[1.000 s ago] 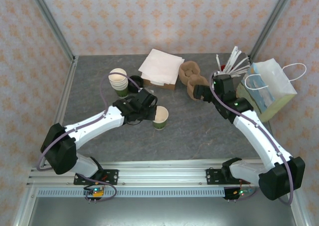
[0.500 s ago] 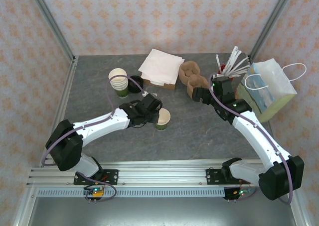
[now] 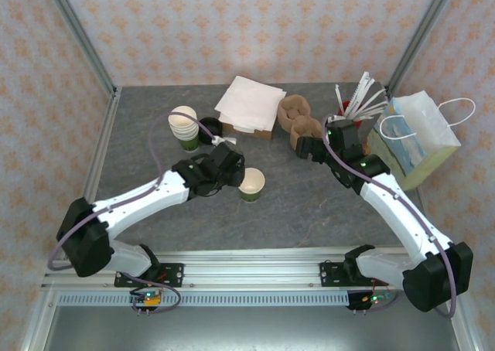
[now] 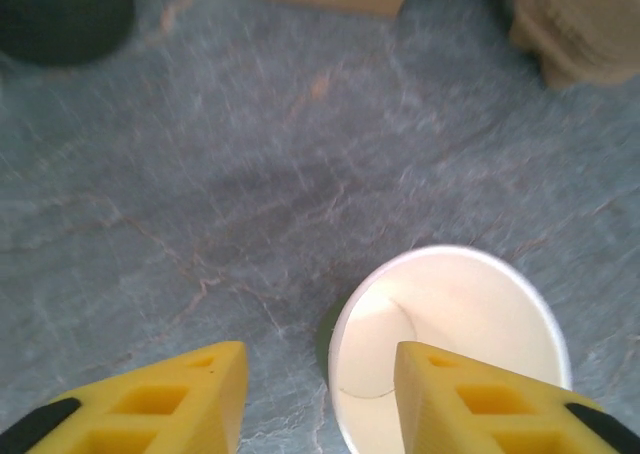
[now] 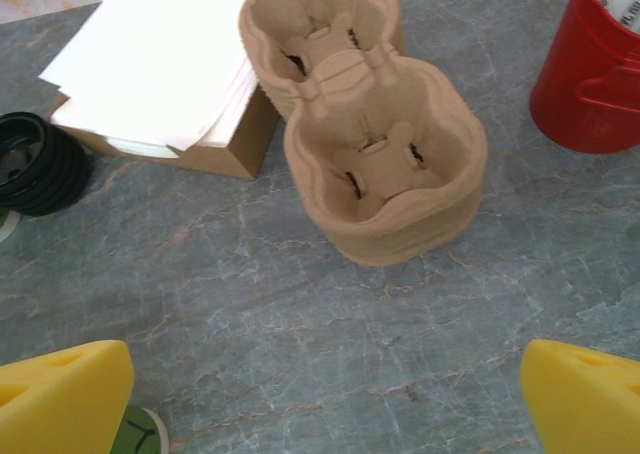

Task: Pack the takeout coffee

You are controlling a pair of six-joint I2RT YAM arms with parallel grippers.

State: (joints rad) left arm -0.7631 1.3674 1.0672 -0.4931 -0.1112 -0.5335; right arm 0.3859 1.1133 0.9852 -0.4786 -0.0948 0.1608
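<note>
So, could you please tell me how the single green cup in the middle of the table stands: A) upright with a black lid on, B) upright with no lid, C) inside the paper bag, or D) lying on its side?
B: the cup stands upright with its cream inside open to view, and the black lids sit stacked apart from it.

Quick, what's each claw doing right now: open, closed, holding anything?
Left claw: open at the rim of the lidless green paper cup, not gripping it.
Right claw: wide open, empty.
</note>
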